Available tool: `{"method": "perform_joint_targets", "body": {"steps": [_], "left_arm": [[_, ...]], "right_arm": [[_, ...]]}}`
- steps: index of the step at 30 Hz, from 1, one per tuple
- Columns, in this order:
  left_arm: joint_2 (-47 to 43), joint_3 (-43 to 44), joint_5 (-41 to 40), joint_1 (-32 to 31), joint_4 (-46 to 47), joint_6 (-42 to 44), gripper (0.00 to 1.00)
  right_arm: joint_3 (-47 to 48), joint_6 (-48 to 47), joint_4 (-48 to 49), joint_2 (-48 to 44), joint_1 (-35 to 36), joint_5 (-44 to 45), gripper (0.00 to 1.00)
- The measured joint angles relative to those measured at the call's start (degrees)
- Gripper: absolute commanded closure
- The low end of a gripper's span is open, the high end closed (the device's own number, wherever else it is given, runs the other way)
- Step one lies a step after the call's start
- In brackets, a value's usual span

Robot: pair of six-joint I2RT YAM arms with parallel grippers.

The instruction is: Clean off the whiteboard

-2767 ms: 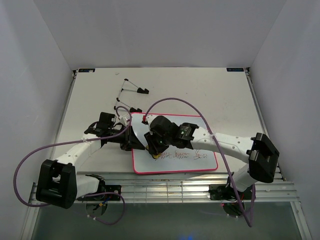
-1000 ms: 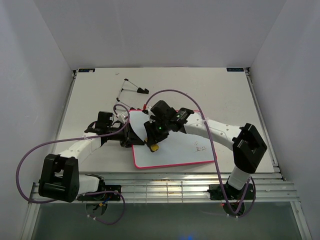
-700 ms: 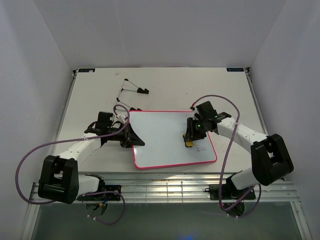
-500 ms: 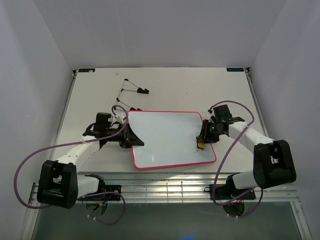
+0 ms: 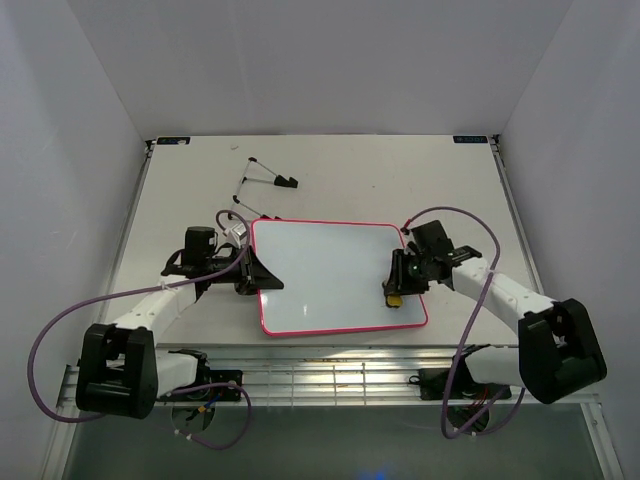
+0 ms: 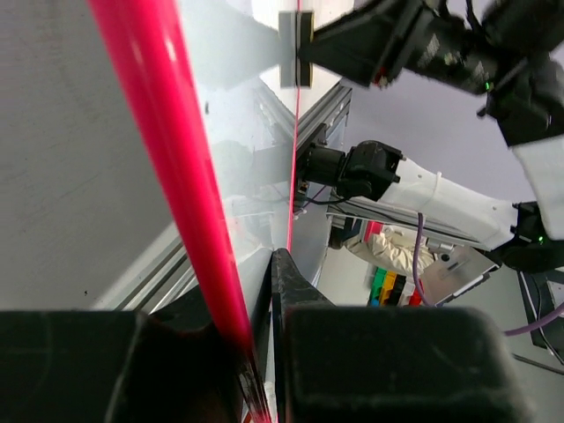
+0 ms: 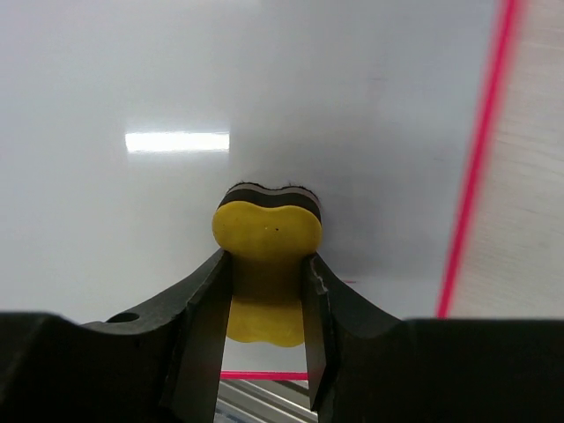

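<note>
We judge the whiteboard (image 5: 330, 280) light, stiff and slick. Our left fingers (image 6: 388, 370) pinch its left rim, and our right fingers (image 7: 198, 335) clamp the yellow eraser (image 7: 267, 233).

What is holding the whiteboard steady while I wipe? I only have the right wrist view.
Observer: The left tool is shut on the whiteboard's left edge. The pink border runs between its fingers.
Operator: Any writing outside my frame?
Observer: From above, I see no marks anywhere on the board's surface.
Operator: Anything else lying around it?
Observer: Thin rods with black tips lie on the table beyond the board's far left corner.
</note>
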Motion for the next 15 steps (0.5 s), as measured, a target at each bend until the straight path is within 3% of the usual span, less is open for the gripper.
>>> {"method": "perform_joint_targets", "body": {"steps": [4,7,11,15], "left_arm": [[0.68,-0.2,-0.07,0.5,-0.02,0.04,1.0],[0.87,-0.28,-0.2,0.55,0.0,0.07,1.0],[1.05,-0.31,-0.48,0.55,-0.09,0.09,1.0],[1.07,-0.31,-0.46,0.5,-0.11,0.09,1.0]], "right_arm": [[-1.92,4.76,8.02,-3.5,11.17,-2.78,0.82],[-2.73,7.74,13.11,-4.0,15.08,-5.81,0.81],[-3.15,10.54,13.7,-3.3,13.4,-6.56,0.81],[-6.01,12.26,13.7,-4.55,5.62,-5.99,0.79]]}}
